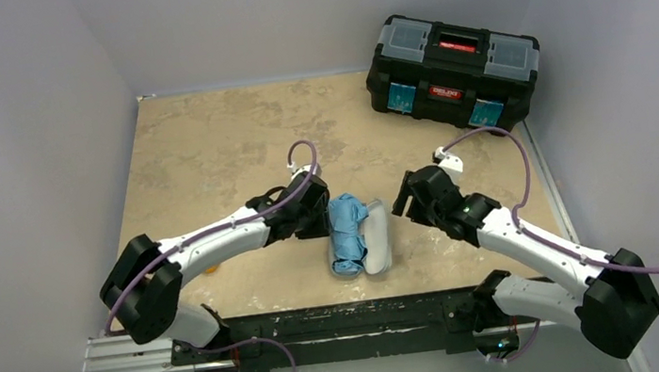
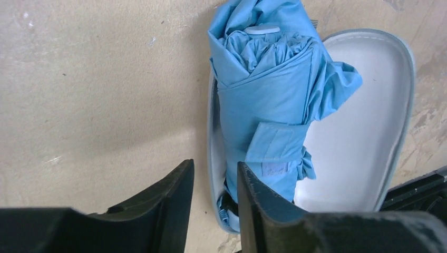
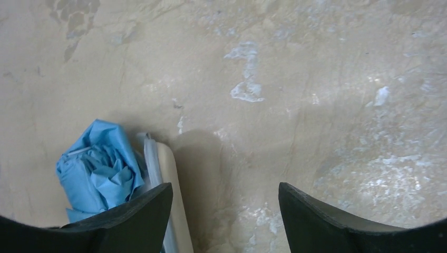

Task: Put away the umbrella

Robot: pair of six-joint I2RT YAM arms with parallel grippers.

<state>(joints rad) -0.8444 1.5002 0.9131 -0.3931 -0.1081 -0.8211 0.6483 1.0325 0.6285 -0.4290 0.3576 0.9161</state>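
The umbrella [image 1: 347, 229] is folded and strapped into a light blue bundle. It lies in the left half of an open oblong case [image 1: 378, 245] at the table's near middle. In the left wrist view the umbrella [image 2: 266, 105] fills that half, and the other half of the case [image 2: 363, 126] shows a bare white inside. My left gripper [image 1: 321, 208] is just left of the umbrella. Its jaws [image 2: 215, 182] are slightly apart, with the case's left rim showing between them, gripping nothing. My right gripper [image 1: 401, 204] is wide open to the right of the case [image 3: 161, 174], over bare table [image 3: 225, 211]. The umbrella [image 3: 100, 174] shows at the left of the right wrist view.
A black toolbox [image 1: 452, 69] with a red handle stands shut at the back right corner. A small orange object [image 1: 211, 269] peeks out under the left arm. Grey walls close in the table on the left, back and right.
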